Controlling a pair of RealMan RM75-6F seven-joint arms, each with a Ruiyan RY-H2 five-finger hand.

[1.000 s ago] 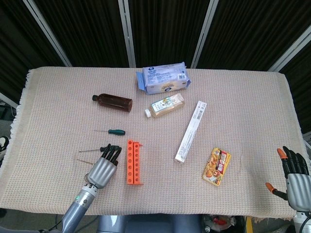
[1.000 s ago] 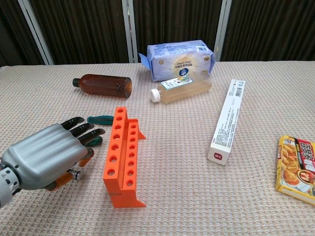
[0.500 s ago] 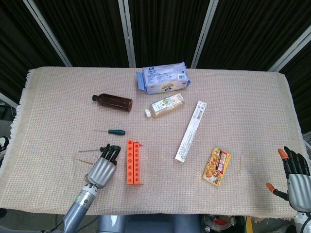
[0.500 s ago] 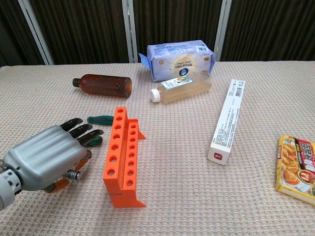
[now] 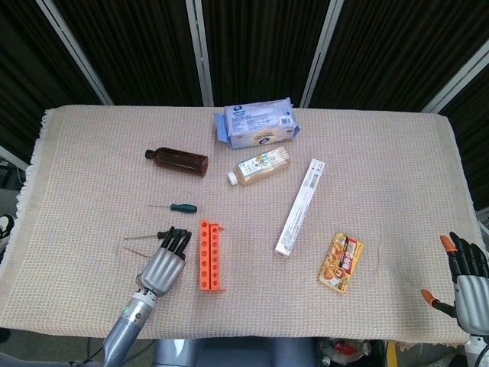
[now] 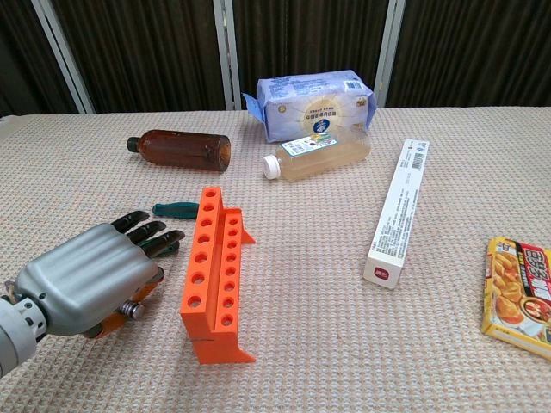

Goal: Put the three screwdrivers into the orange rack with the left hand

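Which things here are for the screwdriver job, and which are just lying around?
For the job: orange rack, green screwdriver, two screwdrivers by the left hand.

Lying about: brown bottle, pale bottle, blue packet, long white box, yellow box.

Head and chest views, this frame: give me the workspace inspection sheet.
Surface: beige woven cloth covers table.
Job's things: orange rack has no screwdrivers in it; green-handled screwdriver lies apart; other screwdrivers lie by or under the left hand.
Clutter: brown bottle, pale bottle, blue packet, long white box, yellow food box.
Hands: left hand palm-down over a screwdriver, grasp unclear; right hand open at the table edge.
Cables: dark ones by the robot's arms.
Surroundings: dark panels with pale rails.
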